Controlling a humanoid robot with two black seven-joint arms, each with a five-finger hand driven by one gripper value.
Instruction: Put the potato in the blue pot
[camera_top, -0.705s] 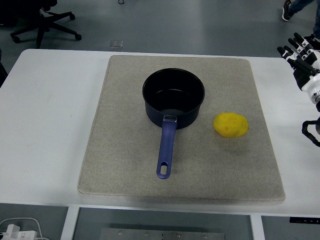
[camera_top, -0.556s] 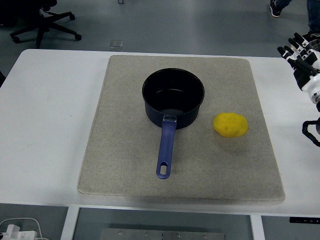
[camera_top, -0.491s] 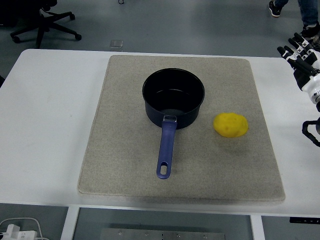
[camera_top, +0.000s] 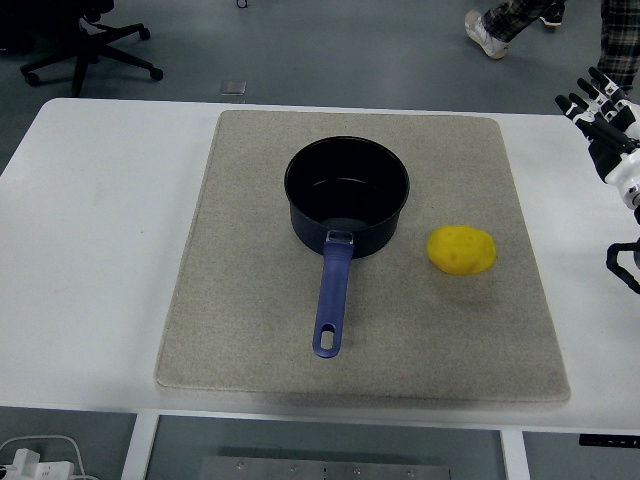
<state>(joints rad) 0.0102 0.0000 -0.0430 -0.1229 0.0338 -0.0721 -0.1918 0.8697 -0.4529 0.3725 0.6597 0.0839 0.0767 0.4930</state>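
Note:
A yellow potato (camera_top: 462, 250) lies on the grey mat (camera_top: 250, 330), just right of the blue pot (camera_top: 347, 197). The pot stands upright near the mat's middle, nothing inside it, its handle (camera_top: 331, 297) pointing toward the near edge. My right hand (camera_top: 598, 108) hovers at the picture's right edge, well to the right of the potato and farther back, fingers spread and holding nothing. The left arm does not show.
The mat covers the middle of the white table (camera_top: 90, 220). An office chair (camera_top: 85, 45) stands on the floor behind the table's far left. A person's legs and shoes (camera_top: 500, 28) show at the top right, beyond the table.
The person's feet at the top right have walked leftward along the floor. My right hand, the pot and the potato have stayed put.

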